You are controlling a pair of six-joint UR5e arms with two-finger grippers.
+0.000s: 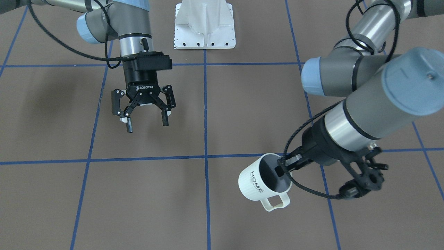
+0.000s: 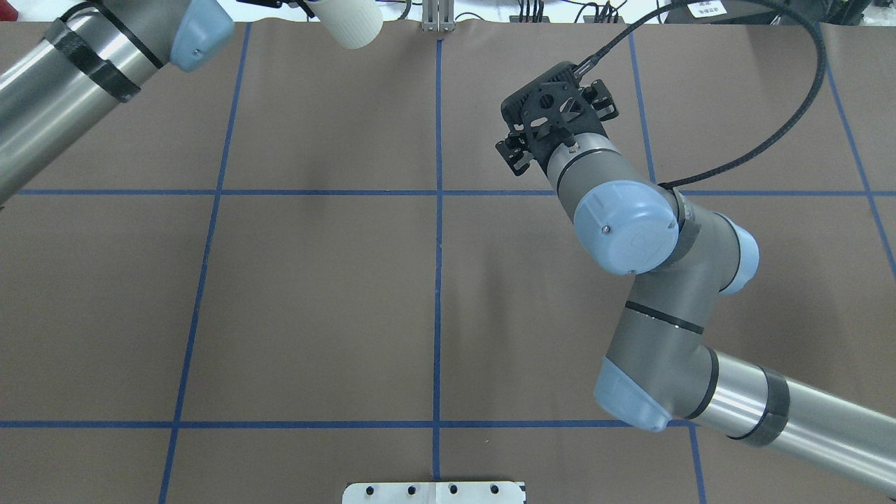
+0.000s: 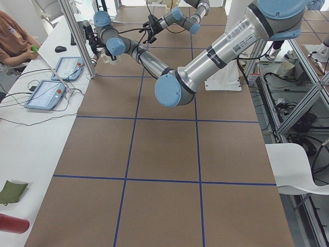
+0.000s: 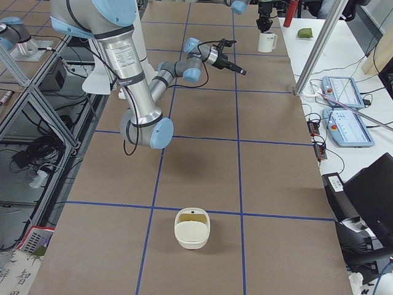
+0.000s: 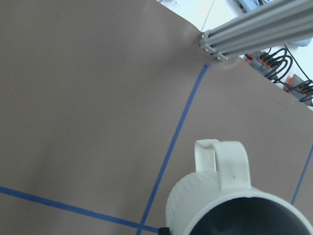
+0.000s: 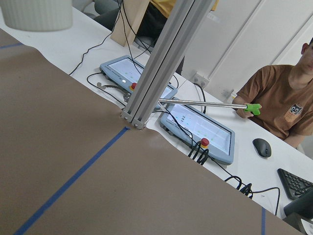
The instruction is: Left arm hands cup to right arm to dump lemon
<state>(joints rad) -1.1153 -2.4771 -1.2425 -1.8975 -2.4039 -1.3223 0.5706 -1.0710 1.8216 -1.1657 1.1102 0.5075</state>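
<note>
The white cup with dark "HOME" lettering hangs tilted above the table, handle toward the view's bottom. My left gripper is shut on its rim, one finger inside the grey interior. The cup also shows in the left wrist view, at the top edge of the overhead view and in the right wrist view. No lemon shows; the visible part of the cup's inside looks bare. My right gripper, marked ROBOTIQ, is open and empty, well apart from the cup across a blue line.
The brown table bears a blue tape grid. The white robot base stands at the near edge. A cream tub with a yellowish inside sits near the right end. An aluminium post, tablets and an operator are beyond the far edge.
</note>
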